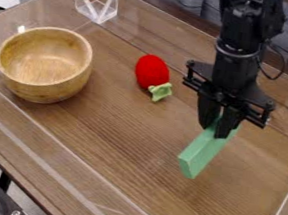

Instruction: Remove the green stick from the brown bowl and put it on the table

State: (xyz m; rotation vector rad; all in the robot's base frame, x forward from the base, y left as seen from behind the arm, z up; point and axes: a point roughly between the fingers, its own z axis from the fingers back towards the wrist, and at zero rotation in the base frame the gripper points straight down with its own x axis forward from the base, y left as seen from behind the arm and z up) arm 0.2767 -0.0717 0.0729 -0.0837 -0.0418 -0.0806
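Gripper (221, 128): closed on the upper end of the green stick (202, 153)
Green stick: hangs below the fingertips, slightly tilted, out of the bowl; contact with the table unclear
Brown bowl (44, 66): well off to the image-left of the gripper, on the table (120, 155)
Red strawberry toy (152, 71): between gripper and bowl, nearer the gripper; pale green tip toward the gripper
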